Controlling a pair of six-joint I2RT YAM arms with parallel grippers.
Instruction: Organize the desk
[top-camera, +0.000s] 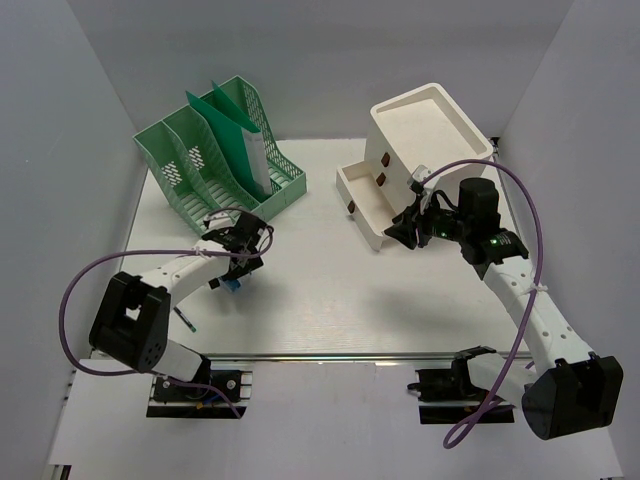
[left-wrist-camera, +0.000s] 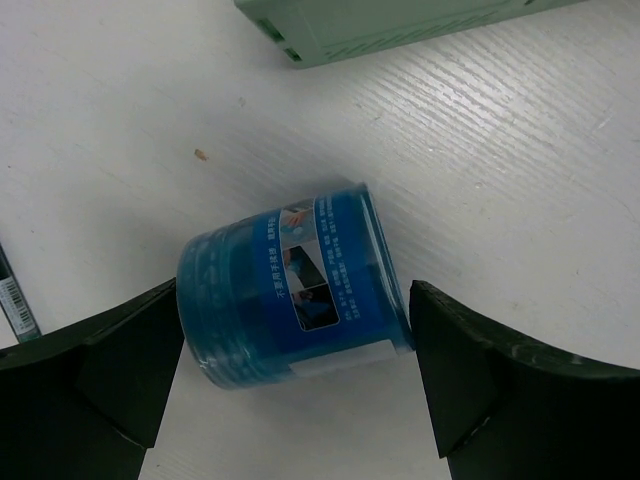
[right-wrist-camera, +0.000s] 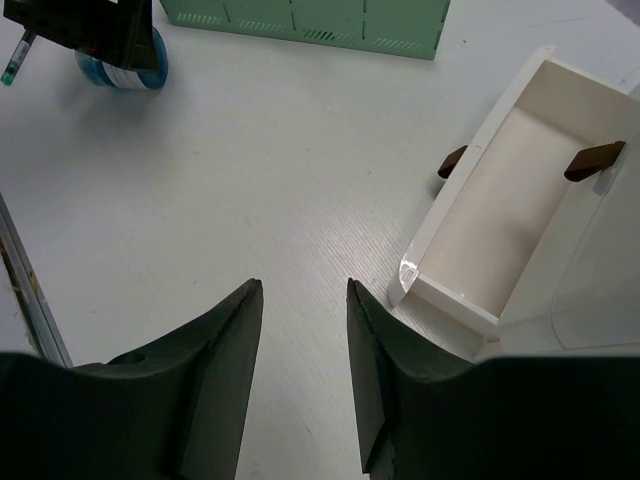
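Note:
The desk (top-camera: 340, 290) is a white tabletop between grey walls. A blue cylindrical jar (left-wrist-camera: 290, 300) with a printed label lies on its side on it, also showing in the top view (top-camera: 232, 285). My left gripper (left-wrist-camera: 293, 290) is open and low over the jar, one finger close to each end. My right gripper (right-wrist-camera: 300, 290) is open and empty above bare desk, beside the open drawer (right-wrist-camera: 490, 220) of the white drawer box (top-camera: 425, 130). In the top view the left gripper (top-camera: 238, 268) is left of centre and the right gripper (top-camera: 397, 235) is by the drawer.
A green file organizer (top-camera: 215, 150) holding green and white folders stands at the back left, its base near the jar (left-wrist-camera: 400, 25). A black pen (left-wrist-camera: 15, 295) lies left of the jar. A metal rail (top-camera: 320, 355) runs along the near edge.

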